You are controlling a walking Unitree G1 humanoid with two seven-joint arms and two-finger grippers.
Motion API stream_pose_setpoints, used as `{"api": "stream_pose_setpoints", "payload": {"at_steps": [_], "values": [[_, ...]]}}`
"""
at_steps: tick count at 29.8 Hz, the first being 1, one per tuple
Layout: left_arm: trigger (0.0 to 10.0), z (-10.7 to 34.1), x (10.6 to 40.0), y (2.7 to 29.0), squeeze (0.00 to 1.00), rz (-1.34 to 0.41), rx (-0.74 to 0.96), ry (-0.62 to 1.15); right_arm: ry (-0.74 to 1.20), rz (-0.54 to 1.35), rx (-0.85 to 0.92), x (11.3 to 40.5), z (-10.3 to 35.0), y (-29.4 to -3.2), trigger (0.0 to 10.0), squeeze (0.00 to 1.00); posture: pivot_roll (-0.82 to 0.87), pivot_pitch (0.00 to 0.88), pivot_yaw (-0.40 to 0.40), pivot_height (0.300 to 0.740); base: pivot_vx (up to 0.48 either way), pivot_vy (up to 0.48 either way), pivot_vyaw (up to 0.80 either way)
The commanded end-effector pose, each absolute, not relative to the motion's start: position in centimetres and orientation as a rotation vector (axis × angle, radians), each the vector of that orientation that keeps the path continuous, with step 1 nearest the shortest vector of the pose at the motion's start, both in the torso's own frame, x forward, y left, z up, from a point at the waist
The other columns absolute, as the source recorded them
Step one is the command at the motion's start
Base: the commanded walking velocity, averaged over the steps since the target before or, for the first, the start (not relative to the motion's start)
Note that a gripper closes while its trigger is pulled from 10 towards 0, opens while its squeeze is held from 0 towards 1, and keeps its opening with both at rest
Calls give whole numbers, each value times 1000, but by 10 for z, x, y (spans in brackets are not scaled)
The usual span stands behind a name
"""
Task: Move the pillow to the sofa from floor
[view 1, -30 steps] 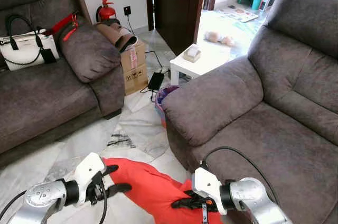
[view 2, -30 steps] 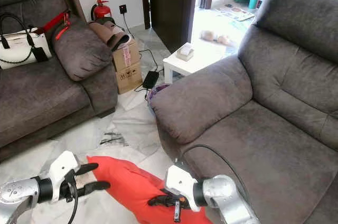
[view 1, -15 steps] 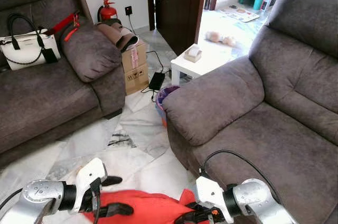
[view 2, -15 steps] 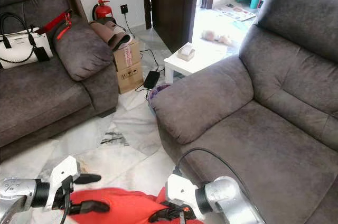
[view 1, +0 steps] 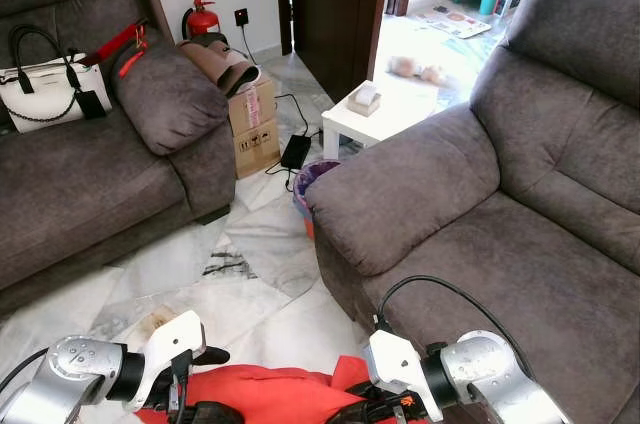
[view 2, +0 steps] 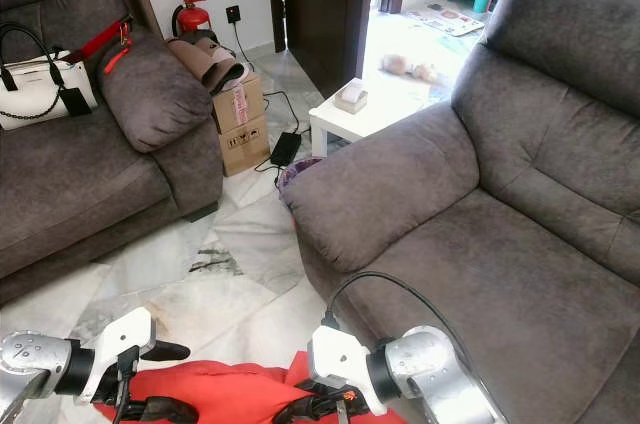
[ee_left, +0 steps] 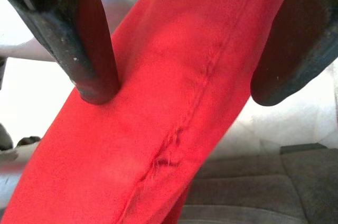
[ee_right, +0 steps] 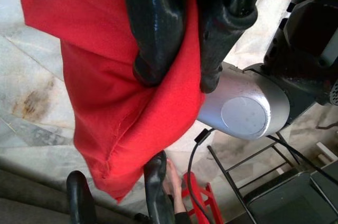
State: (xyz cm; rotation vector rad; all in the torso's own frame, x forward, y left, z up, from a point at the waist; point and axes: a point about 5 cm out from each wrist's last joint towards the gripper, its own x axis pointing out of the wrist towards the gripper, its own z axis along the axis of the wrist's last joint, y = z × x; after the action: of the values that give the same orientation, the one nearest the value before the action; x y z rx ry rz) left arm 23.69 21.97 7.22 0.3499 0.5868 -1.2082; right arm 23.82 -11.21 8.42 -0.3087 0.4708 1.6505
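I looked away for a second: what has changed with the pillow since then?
The red pillow has swung from a slanted lie to level and sits lower in view, held by the right pincer, with the left pincer open around it. Only the right one grips it. The sofa and handbag are unchanged.

Grey sofas [view 1: 560,194] — marble floor [view 1: 250,244], white table [view 1: 375,114]

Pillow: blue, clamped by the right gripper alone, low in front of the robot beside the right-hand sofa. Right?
Not quite: the pillow is red, not blue, as the left eye view and both wrist views show. The rest holds: the right gripper alone clamps it, low in front of the robot beside the right-hand sofa.
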Motion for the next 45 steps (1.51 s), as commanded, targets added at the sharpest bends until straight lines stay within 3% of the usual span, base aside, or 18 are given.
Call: {"api": "stream_pose_setpoints", "payload": {"at_steps": [1,4,5,11,17,22,28,29,30,31,45], "values": [[10000,65,232,224,1000,-1217,407,635,346,1725,-289,236,104,-101,10000,0,44,109,32,740,0,0,0],[10000,52,223,230,1000,-1254,549,707,350,1716,-299,237,104,-102,10000,0,44,109,32,740,0,0,0],[10000,48,217,233,0,-1290,592,740,351,1714,-300,237,104,-103,10000,0,45,109,31,740,0,0,0],[10000,36,211,250,0,-1284,777,801,353,1710,-293,238,106,-103,10000,0,42,110,32,740,0,0,0],[10000,35,219,256,0,-1201,913,738,349,1711,-293,237,107,-103,10000,0,50,113,30,740,0,0,0],[10000,35,236,249,0,-1049,888,623,342,1722,-283,236,110,-100,10000,0,50,113,30,740,0,0,0],[10000,32,234,245,0,-1057,850,608,343,1726,-277,235,110,-99,10000,0,50,113,30,740,0,0,0],[4941,30,233,244,0,-1061,834,598,345,1726,-276,235,110,-100,10000,0,46,114,28,740,0,0,0],[4941,30,233,244,0,-1061,834,598,345,1726,-276,235,110,-100,10000,0,46,114,28,740,0,0,0],[0,29,231,241,0,-1087,801,591,344,1722,-275,235,111,-100,10000,0,42,115,28,740,0,0,0],[0,30,228,239,0,-1176,818,590,352,1717,-273,236,111,-100,10000,0,47,119,26,740,0,0,0]]}}
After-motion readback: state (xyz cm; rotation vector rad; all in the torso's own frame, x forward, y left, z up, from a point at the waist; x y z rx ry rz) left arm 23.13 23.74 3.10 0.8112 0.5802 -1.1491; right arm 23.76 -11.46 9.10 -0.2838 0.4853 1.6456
